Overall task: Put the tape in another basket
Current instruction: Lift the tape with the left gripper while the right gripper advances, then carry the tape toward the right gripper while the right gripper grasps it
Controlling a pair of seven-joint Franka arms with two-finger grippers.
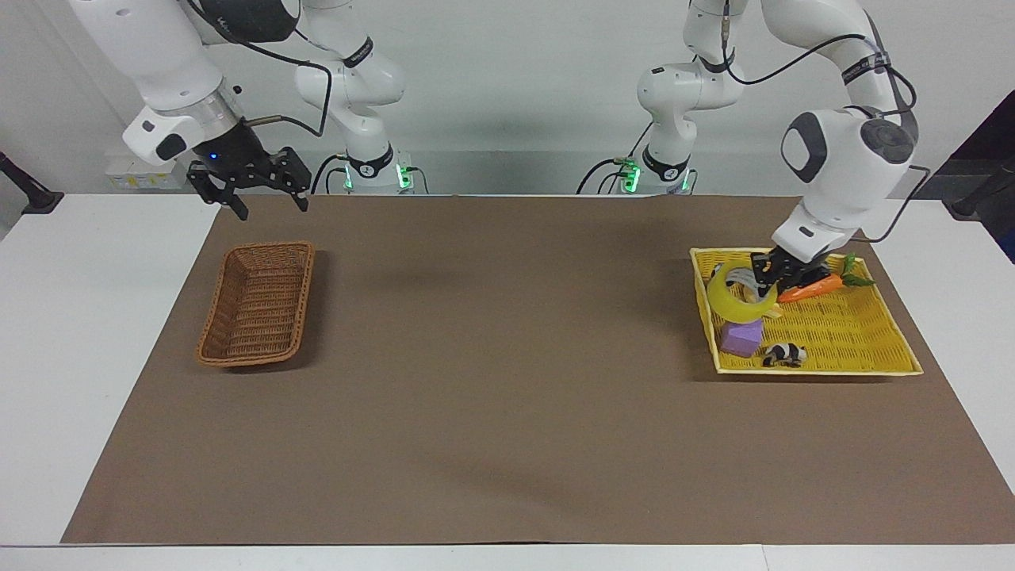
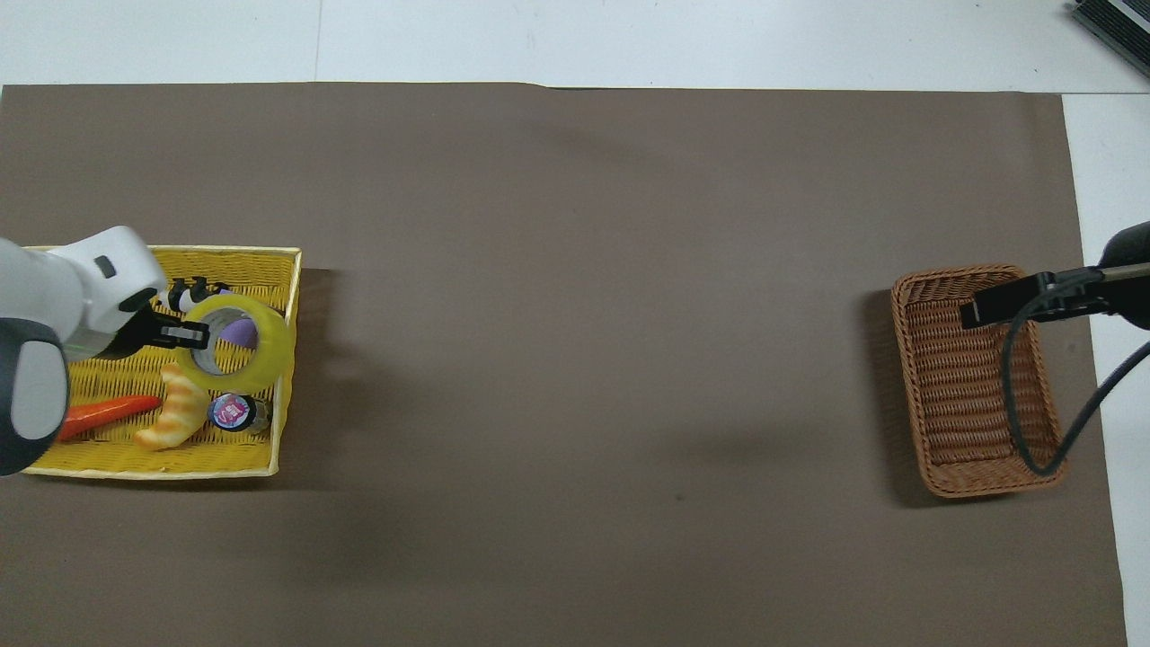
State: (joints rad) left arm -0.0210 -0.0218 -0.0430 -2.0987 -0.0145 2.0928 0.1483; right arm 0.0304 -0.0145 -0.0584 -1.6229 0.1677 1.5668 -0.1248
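The yellow tape roll [image 1: 728, 304] hangs tilted in my left gripper [image 1: 766, 274], which is shut on the roll's wall with one finger inside the grey-white core. The roll is lifted over the yellow tray's end toward the table's middle, above the purple block. In the overhead view the tape [image 2: 271, 352] and left gripper [image 2: 184, 335] cover part of the tray's contents. The brown wicker basket [image 1: 254, 309] lies empty at the right arm's end of the table. My right gripper [image 1: 270, 205] is open and raised over the basket.
The yellow woven tray [image 1: 817, 369] holds a purple block [image 1: 741, 339], a panda figure [image 1: 783, 354], a carrot [image 1: 809, 289], a croissant [image 2: 175, 418] and a small jar [image 2: 232, 412]. Brown paper [image 1: 507, 381] covers the table between tray and basket.
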